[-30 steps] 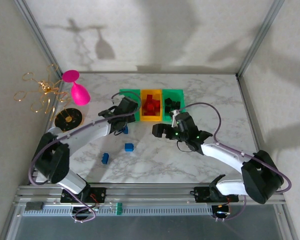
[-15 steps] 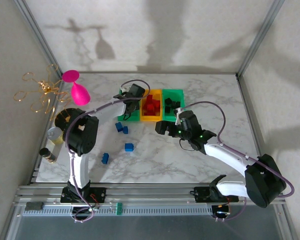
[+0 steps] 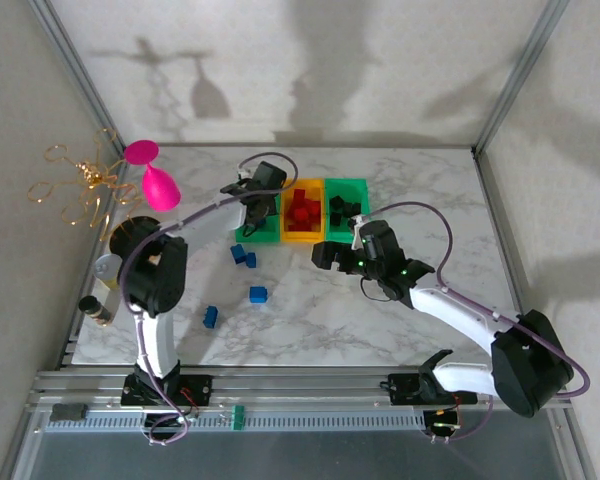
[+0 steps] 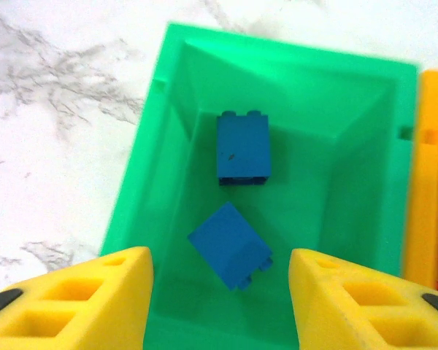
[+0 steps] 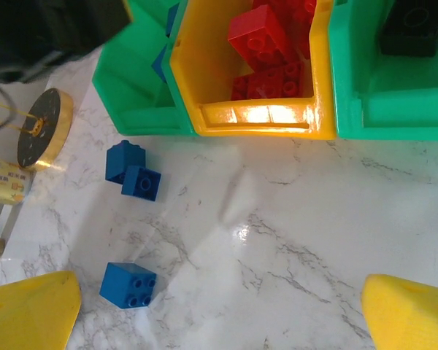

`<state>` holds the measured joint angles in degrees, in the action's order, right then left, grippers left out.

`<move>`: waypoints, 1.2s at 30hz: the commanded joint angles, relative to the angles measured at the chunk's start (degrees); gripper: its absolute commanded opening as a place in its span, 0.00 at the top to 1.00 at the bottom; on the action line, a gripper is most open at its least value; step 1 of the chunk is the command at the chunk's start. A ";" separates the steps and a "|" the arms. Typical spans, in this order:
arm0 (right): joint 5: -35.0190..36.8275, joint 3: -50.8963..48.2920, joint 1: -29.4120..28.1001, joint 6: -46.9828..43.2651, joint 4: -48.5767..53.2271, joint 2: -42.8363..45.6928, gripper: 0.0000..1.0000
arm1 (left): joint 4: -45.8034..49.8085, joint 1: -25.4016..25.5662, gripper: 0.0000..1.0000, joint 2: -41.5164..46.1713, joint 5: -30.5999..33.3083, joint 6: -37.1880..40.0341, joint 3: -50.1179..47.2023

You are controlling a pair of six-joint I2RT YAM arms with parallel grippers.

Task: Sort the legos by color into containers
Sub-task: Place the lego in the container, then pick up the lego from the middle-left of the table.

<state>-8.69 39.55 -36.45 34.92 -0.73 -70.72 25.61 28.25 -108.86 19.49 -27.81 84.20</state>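
Observation:
My left gripper (image 4: 220, 292) hangs open over the left green container (image 4: 146, 168). A tilted blue lego (image 4: 230, 244) sits below and between its yellow fingers (image 4: 95, 299), touching neither, and a second blue lego (image 4: 243, 148) lies flat deeper in. In the top view the left gripper (image 3: 259, 208) is over that container (image 3: 248, 236). Red legos (image 5: 263, 36) fill the orange container (image 5: 255, 117), and a black lego (image 5: 416, 25) lies in the right green one (image 5: 394, 109). My right gripper (image 5: 219, 313) is wide open and empty above the table. Blue legos (image 5: 128, 284) (image 5: 133, 171) lie loose on the marble.
A round gold-and-black dish (image 3: 135, 235) and small bottles (image 3: 100, 290) stand at the left edge. A pink goblet (image 3: 155, 180) and a gold wire ornament (image 3: 80, 185) sit behind them. One more blue brick (image 3: 210, 316) lies near the front left. Metal frame posts bound the table.
The left arm swung from the table in front of the containers to above the left green one. Its jaws opened and the blue lego dropped in. The right arm barely moved.

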 commanded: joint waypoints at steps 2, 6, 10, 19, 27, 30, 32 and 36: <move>0.00 1.98 0.31 -3.87 2.69 1.54 0.01 | 0.15 -0.13 0.48 9.48 -2.66 -0.29 -5.78; -1.31 1.64 0.22 -5.15 3.98 1.60 0.01 | -0.02 0.31 0.48 16.81 -4.73 -1.84 -13.69; -3.26 -0.35 -0.91 -5.78 2.60 1.11 0.01 | -1.30 2.16 0.47 23.31 -6.52 -4.49 -21.69; -1.55 -5.84 -6.64 -2.61 -2.44 -2.18 0.01 | -0.73 10.14 0.43 31.93 -6.52 -13.36 -34.09; -2.64 -10.51 -8.41 0.32 -8.95 -4.05 0.01 | 0.93 14.33 0.37 34.07 -6.47 -17.22 -38.98; -2.39 -12.07 -8.87 1.24 -11.02 -4.34 0.01 | 0.61 16.08 0.34 33.35 -6.27 -17.69 -39.92; -2.11 -12.70 -8.83 2.42 -11.78 -4.47 0.02 | 0.44 16.39 0.33 32.55 -6.56 -18.10 -40.58; -2.58 -12.87 -8.86 3.33 -13.38 -5.09 0.02 | -1.41 16.83 0.30 31.38 -8.14 -18.24 -41.65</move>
<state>-10.66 27.51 -44.91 36.58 -10.68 -75.11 24.47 44.56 -76.36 12.51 -44.93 43.79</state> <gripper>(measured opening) 0.986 0.695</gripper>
